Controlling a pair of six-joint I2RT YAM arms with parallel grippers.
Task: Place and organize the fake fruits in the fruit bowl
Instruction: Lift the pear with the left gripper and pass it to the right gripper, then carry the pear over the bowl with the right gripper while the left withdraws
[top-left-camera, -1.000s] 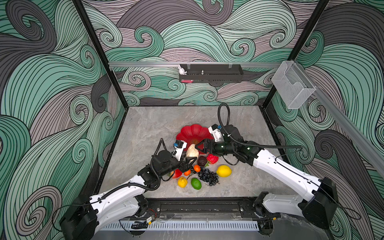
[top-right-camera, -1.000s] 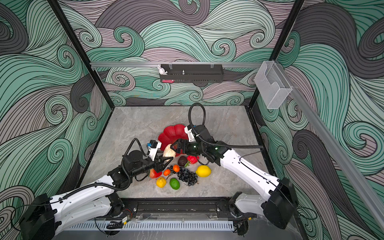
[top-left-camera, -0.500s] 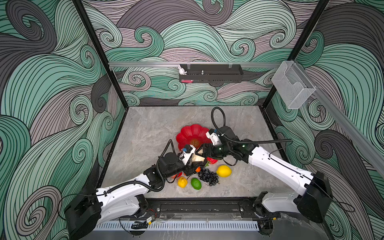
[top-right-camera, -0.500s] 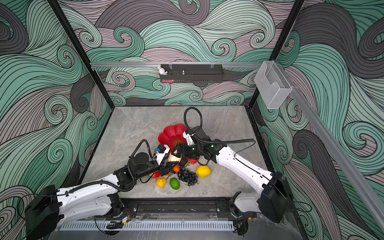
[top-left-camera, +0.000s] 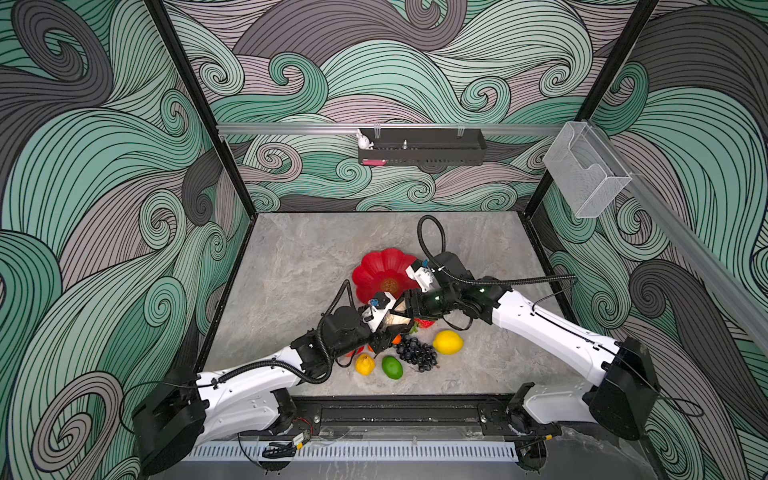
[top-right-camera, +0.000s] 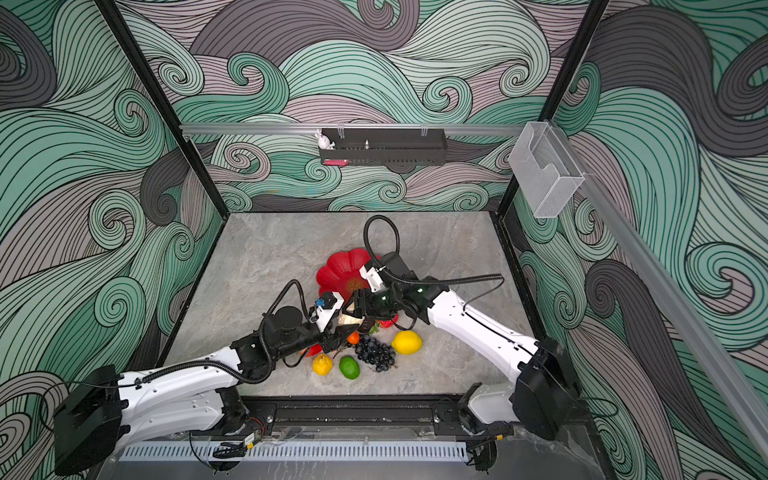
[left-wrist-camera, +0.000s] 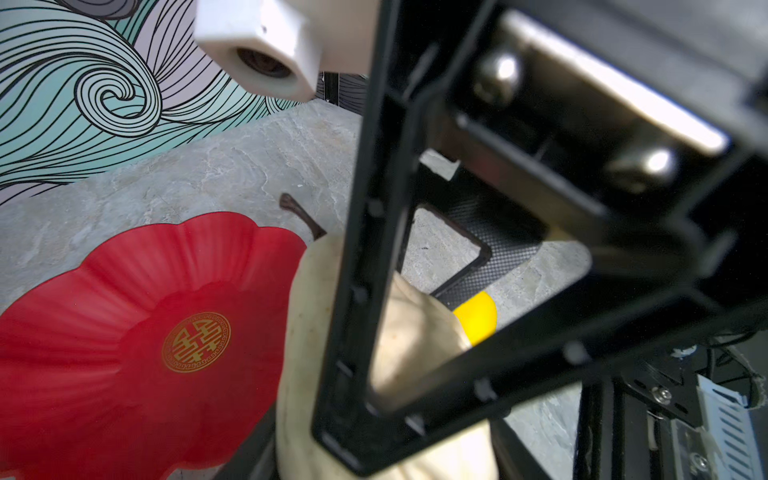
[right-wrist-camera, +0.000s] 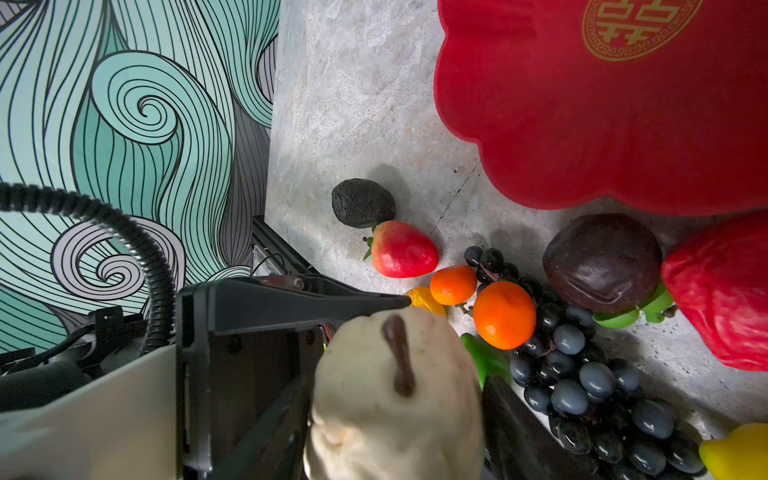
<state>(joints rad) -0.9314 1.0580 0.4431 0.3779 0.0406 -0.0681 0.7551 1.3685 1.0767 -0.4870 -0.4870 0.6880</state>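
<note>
A cream pear (top-left-camera: 397, 319) (top-right-camera: 348, 319) hangs just in front of the red flower-shaped fruit bowl (top-left-camera: 382, 270) (top-right-camera: 338, 270). My left gripper (top-left-camera: 392, 329) (left-wrist-camera: 386, 465) is shut on the pear (left-wrist-camera: 303, 332). My right gripper (top-left-camera: 402, 309) (right-wrist-camera: 395, 440) meets it from the other side, its fingers still closing around the pear (right-wrist-camera: 395, 395). The bowl (left-wrist-camera: 124, 332) (right-wrist-camera: 582, 124) holds nothing. On the table lie a lemon (top-left-camera: 448, 342), lime (top-left-camera: 392, 367), grape bunch (top-left-camera: 415, 353), strawberry (right-wrist-camera: 403, 249), oranges (right-wrist-camera: 503, 313), a dark plum (right-wrist-camera: 602, 262) and a black fruit (right-wrist-camera: 362, 203).
A small yellow fruit (top-left-camera: 365, 364) lies by the left arm, a big red fruit (right-wrist-camera: 719, 291) beside the plum. A black tray (top-left-camera: 422, 147) hangs on the back rail and a clear box (top-left-camera: 582, 174) on the right rail. The black front rail (top-left-camera: 395, 411) borders the table.
My left gripper carried the pear to the right, toward the right gripper. The right gripper drew back from over the bowl and narrowed its jaws around the pear.
</note>
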